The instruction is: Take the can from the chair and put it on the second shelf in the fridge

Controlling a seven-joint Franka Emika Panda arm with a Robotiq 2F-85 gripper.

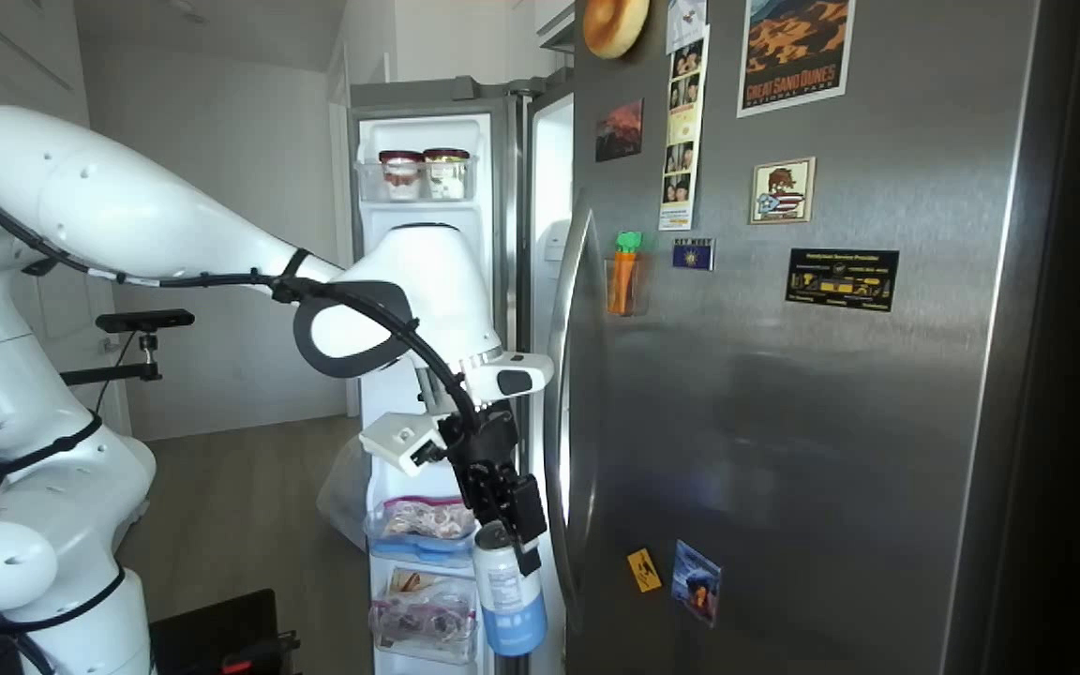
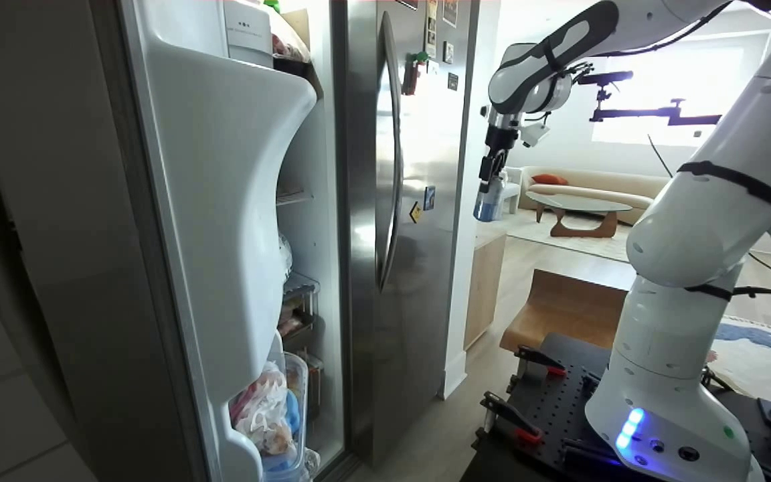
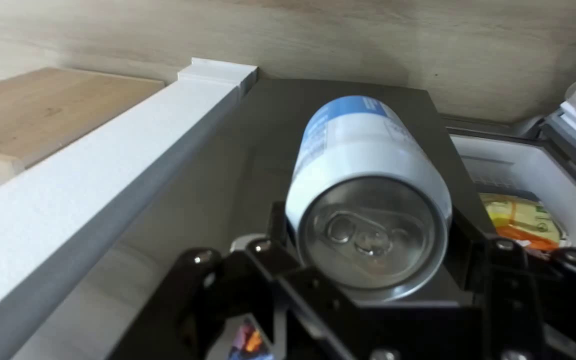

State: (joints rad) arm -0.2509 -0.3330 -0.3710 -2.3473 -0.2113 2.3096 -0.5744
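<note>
Above the floor [image 1: 249, 516], the arm [image 1: 165, 211] arches down beside the fridge [image 1: 737, 422], gripper [image 3: 369, 229] clasping the can [image 1: 512, 605].

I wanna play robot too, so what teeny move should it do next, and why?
I'd probably carry the can sideways toward the open part of the fridge: the gripper holds it in front of the closed door, while the white interior lies open on the side with the handle.

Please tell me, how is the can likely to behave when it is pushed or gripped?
Laid down, the can would probably roll, being cylindrical. Its lid shows no clear opening in the wrist view, so it may be full and heavy for its size. It looks smooth, so a loose grip might slip.
</note>
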